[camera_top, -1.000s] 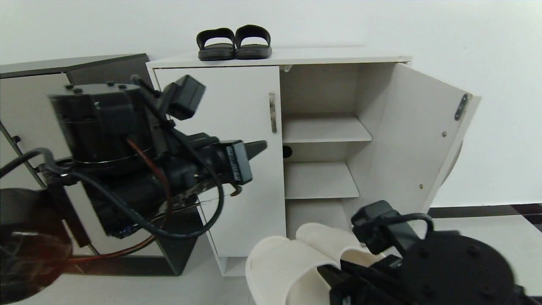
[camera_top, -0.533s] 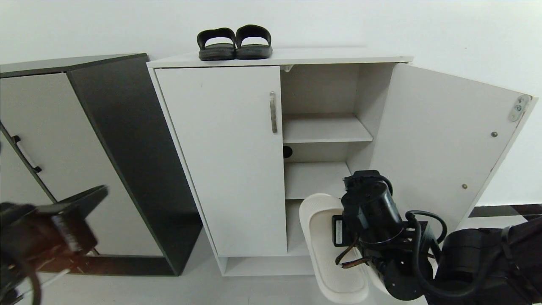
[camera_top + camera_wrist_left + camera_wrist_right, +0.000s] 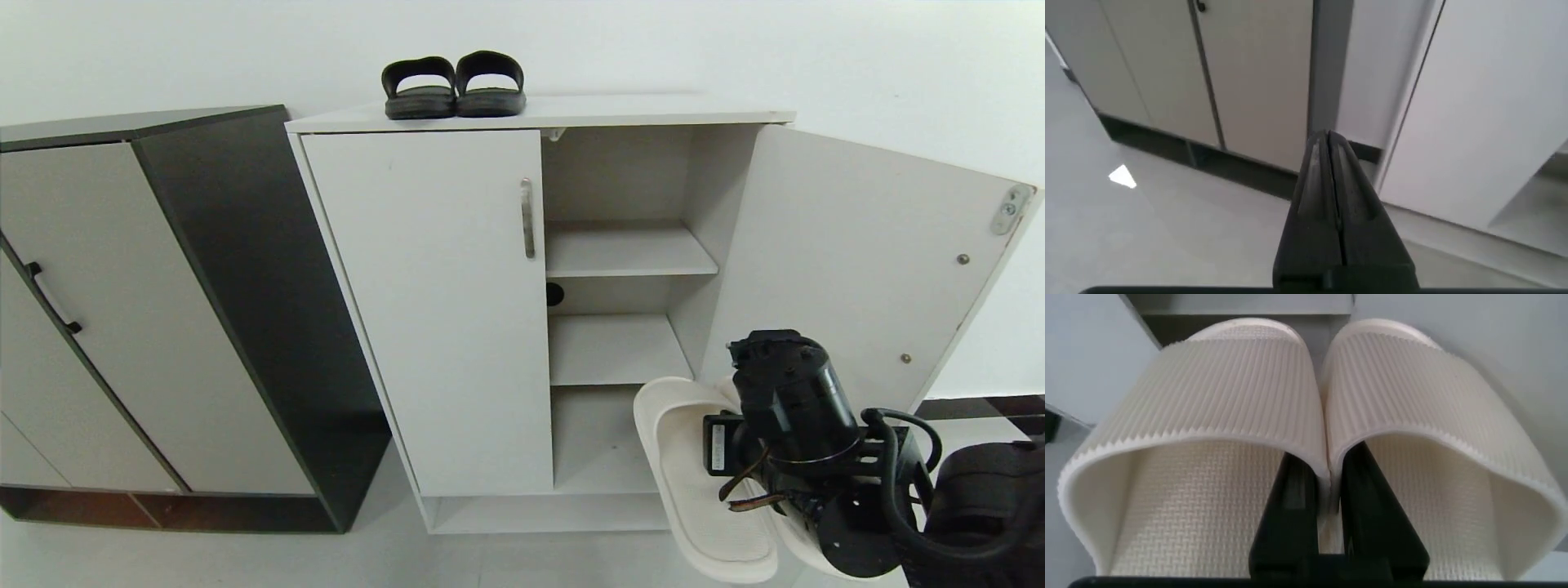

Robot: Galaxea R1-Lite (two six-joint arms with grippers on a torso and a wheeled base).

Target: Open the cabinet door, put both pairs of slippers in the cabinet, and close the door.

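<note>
The white slippers are held side by side, their adjoining straps clamped in the right gripper. Their long axis is pointed at the cabinet, whose open lowest compartment lies just ahead and slightly left.

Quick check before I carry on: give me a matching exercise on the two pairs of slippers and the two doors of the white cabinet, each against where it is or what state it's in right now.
Things:
1. black slippers
2. white slippers
3. left door
4. right door

Places or states:
A. swung open
B. clamped in the right hand
C. on top of the white cabinet
D. shut

Pairs: 1-C, 2-B, 3-D, 4-A
</note>
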